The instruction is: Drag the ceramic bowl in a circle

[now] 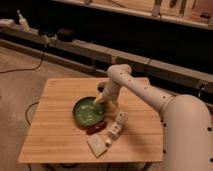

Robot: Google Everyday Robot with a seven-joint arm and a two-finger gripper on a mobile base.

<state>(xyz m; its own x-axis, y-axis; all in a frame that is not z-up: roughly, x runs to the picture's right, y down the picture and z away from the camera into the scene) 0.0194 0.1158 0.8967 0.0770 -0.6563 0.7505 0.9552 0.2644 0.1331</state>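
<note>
arm [146, 95] angled down | hand [100, 98] at ceramic bowl [85, 114] far-right rim (grip: cannot tell)

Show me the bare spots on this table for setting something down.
Bare wood runs left of the ceramic bowl to the table edge, and right of the white bottle. Crowded: the bowl's front, with a dark red item and pale packet, and its back-right rim, where the gripper sits.

claw [100, 99] at ceramic bowl [88, 113] rim | obstacle: white package [115, 128] beside | free: table [50, 117] left
</note>
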